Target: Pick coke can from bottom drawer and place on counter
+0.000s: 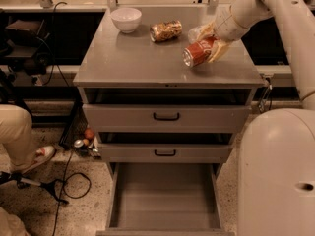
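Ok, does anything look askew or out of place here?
The coke can is tipped nearly onto its side in the tool, which grips it over the right side of the counter; whether it touches the surface is unclear. The bottom drawer stands pulled out. Nothing looks spilled.

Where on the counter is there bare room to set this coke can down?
The counter is bare across its front half, from the left edge to in front of the coke can, which the gripper holds tilted at the right. The back is crowded: white bowl and another can.
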`<action>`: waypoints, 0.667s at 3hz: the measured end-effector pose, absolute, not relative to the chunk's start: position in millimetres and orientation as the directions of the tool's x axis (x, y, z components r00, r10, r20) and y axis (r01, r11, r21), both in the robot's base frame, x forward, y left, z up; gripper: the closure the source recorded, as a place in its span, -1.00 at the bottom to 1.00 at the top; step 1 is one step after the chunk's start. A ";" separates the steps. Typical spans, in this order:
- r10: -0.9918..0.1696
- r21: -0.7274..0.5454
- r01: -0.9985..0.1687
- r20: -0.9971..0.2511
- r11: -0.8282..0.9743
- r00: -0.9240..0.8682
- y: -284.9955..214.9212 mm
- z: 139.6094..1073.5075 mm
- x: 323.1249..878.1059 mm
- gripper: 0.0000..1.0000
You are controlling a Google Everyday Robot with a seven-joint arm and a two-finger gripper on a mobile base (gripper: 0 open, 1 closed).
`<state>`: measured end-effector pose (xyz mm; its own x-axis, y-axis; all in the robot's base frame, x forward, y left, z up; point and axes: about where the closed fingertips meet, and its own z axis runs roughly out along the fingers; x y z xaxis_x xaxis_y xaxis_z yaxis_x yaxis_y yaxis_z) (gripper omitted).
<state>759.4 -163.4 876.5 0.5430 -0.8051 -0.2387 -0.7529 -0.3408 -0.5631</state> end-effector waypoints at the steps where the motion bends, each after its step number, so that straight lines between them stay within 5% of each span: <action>1: -0.818 -0.545 -0.769 -0.236 -0.335 0.524 -165.3 864.3 764.3 0.96; 2: -0.828 -0.536 -0.775 -0.227 -0.334 0.514 -166.9 860.4 766.6 0.51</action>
